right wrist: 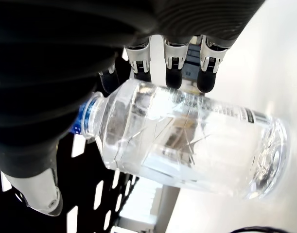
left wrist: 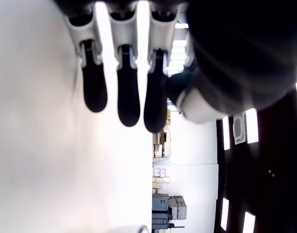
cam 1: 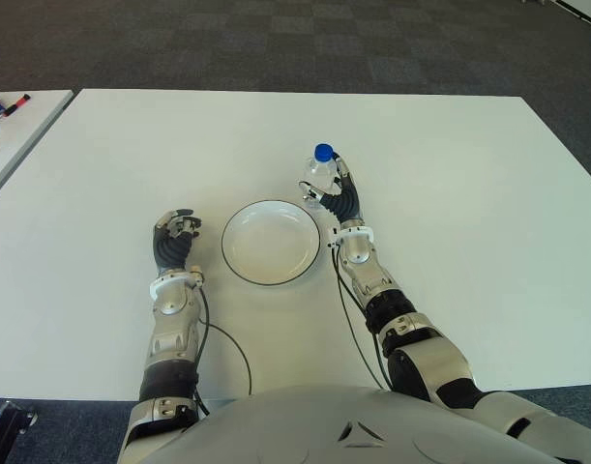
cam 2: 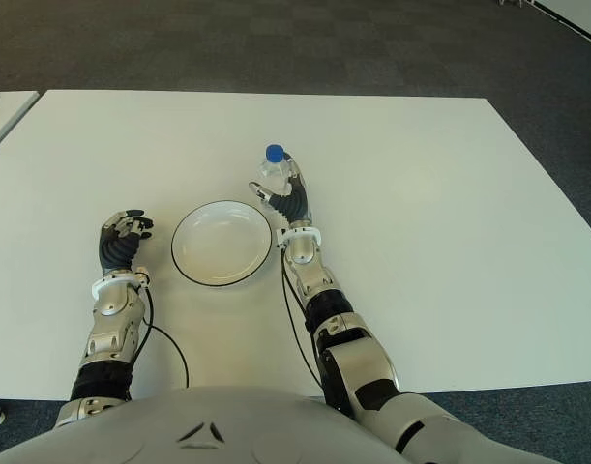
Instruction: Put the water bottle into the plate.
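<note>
Black-padded fingers (right wrist: 173, 73) of the right hand (cam 1: 339, 196) are spread open beside the body of the water bottle (right wrist: 187, 141), with the thumb on the opposite side near the shoulder, so the hand is open around it at mid-height. The bottle stands upright on the white table (cam 1: 469, 193), just beyond the far right edge of the plate (cam 1: 271, 242) and not yet inside it.

Thin clear plastic like this will likely give under pressure, so a firm squeeze could dent the wall; the smooth, glossy surface may also slip against the pads. It looks full or nearly full of water, which should make it moderately heavy for its size and steady while upright. The middle of the body, where the hand already sits, seems the best place to hold: below the tapering shoulder and above the base.

Transparent throughout, the bottle has a blue cap (cam 1: 322, 152), a short neck, faceted creases on its shoulder and a clear label with fine print round its lower half.

Off to the plate's left, the left hand (cam 1: 175, 235) shows idle, its fingers loosely curled and holding nothing.
</note>
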`<move>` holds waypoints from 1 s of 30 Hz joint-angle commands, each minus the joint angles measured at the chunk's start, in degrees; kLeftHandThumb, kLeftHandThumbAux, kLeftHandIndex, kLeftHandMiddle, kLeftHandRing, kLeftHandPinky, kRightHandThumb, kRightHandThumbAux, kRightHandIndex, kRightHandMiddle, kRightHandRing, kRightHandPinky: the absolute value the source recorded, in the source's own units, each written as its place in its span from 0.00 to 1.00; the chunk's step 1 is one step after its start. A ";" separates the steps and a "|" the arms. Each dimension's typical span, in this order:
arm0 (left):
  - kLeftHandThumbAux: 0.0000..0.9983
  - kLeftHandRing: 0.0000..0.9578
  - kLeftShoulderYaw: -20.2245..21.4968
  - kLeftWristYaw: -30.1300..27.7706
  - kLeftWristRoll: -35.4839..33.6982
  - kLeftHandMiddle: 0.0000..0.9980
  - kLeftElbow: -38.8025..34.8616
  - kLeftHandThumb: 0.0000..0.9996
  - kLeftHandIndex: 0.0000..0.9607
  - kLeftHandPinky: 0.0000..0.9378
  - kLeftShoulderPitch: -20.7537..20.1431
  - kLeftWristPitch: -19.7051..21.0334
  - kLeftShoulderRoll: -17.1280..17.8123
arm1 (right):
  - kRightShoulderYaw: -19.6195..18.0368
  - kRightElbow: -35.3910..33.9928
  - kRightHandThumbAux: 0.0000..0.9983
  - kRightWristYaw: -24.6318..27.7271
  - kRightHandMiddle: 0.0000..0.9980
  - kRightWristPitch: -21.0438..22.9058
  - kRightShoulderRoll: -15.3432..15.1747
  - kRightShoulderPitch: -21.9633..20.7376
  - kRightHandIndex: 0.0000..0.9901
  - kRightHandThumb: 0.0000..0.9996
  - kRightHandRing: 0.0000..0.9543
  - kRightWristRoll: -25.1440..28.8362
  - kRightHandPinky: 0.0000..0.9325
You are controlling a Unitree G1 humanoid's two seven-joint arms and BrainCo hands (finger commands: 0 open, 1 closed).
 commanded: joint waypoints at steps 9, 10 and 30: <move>0.72 0.50 0.44 -1.26 -1.25 0.52 4.08 0.69 0.44 0.49 1.78 -0.06 -0.08 | -0.43 1.66 0.74 1.54 0.00 1.55 -0.12 -1.47 0.00 0.01 0.01 0.83 0.09; 0.72 0.50 0.46 -1.30 -1.27 0.52 4.15 0.69 0.44 0.49 1.77 -0.16 -0.08 | -0.43 1.70 0.75 1.56 0.00 1.55 -0.12 -1.51 0.00 0.01 0.01 0.85 0.09; 0.72 0.49 0.17 -0.13 -0.03 0.51 4.63 0.68 0.44 0.48 2.22 -0.14 0.56 | -4.08 13.90 0.80 3.70 0.00 -0.49 -0.50 -10.47 0.00 0.02 0.00 4.47 0.09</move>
